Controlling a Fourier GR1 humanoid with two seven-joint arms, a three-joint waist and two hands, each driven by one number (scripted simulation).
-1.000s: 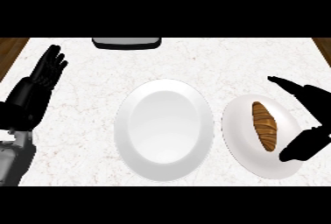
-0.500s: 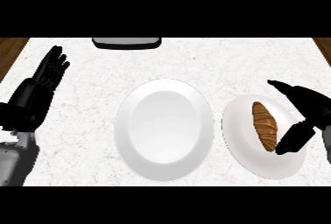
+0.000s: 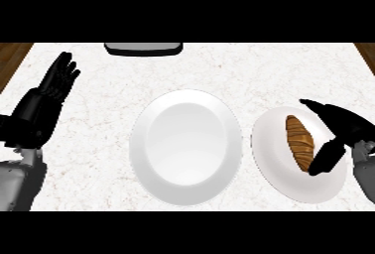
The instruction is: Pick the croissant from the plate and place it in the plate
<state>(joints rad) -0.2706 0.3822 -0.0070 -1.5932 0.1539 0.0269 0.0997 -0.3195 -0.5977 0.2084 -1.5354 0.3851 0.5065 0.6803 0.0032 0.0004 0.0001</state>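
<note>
Hovering right hand (image 3: 344,128), open, just right of croissant (image 3: 296,139) lying near-to-far on right plate (image 3: 275,166); spanning its length, gripping nothing yet. Resting left hand (image 3: 44,101) open, well left.

White speckled counter (image 3: 249,74), brown wood (image 3: 10,55) beyond corners.
</note>
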